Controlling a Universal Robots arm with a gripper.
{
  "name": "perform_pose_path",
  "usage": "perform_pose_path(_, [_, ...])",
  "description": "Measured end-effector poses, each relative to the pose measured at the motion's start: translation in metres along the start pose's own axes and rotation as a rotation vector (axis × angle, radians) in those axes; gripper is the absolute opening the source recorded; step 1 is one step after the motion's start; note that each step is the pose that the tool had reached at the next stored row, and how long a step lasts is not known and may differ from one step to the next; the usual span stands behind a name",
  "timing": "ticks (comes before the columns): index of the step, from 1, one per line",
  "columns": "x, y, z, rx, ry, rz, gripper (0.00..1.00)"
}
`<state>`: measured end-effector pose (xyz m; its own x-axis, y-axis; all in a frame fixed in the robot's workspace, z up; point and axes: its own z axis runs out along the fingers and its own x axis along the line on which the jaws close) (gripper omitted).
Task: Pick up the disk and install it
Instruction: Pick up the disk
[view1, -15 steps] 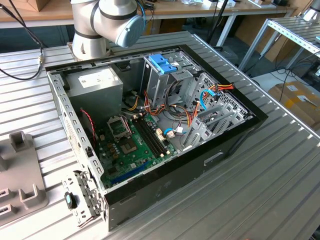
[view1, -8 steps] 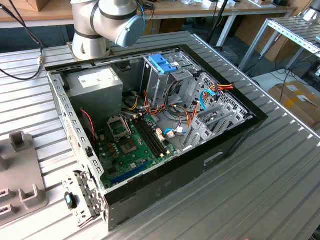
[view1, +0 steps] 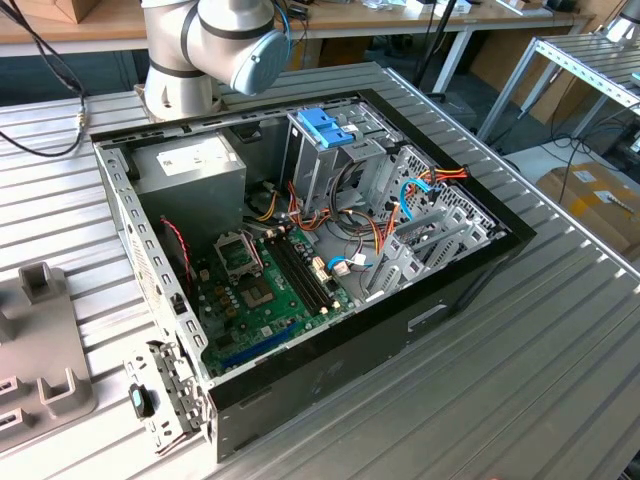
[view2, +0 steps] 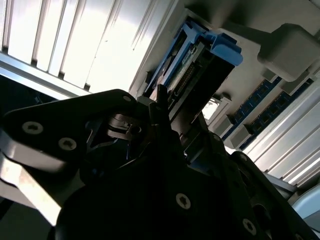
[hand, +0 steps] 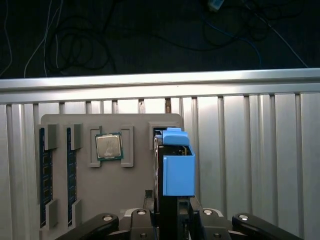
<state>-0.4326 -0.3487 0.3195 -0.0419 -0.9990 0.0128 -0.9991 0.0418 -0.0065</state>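
In the first wrist view the disk (hand: 178, 165) stands on edge with its blue plastic frame facing the camera. It sits at the slot in the grey holder tray (hand: 125, 195). My gripper (hand: 172, 205) is shut on it, with a dark finger (hand: 150, 212) pressed against each flat side. The second wrist view shows the disk (view2: 197, 70) from the side, held between the black fingers of my gripper (view2: 165, 117), its blue end tab close to the tray. I cannot tell whether the disk still rests in the slot.
The tray also holds memory sticks (hand: 45, 175) and a processor chip (hand: 109, 146). In the exterior view the open computer case (view1: 470, 275) lies on the ribbed metal table, with a blue-handled drive cage (view1: 325, 130), a grey power supply box (view1: 190, 165) and the arm's base (view1: 200, 50) behind it.
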Motion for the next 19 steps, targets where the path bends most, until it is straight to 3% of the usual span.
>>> perform_pose_path(6, [0.0002,-0.0001,-0.0121,0.0001,0.0007,0.000,0.35])
perform_pose_path(7, [0.0002,-0.0001,-0.0181,0.0000,0.0020,0.000,0.35])
perform_pose_path(10, [0.0003,-0.0002,-0.0255,0.0001,0.0038,0.000,0.35])
perform_pose_path(19, [0.0005,-0.0002,-0.0360,0.0002,0.0067,0.000,0.35])
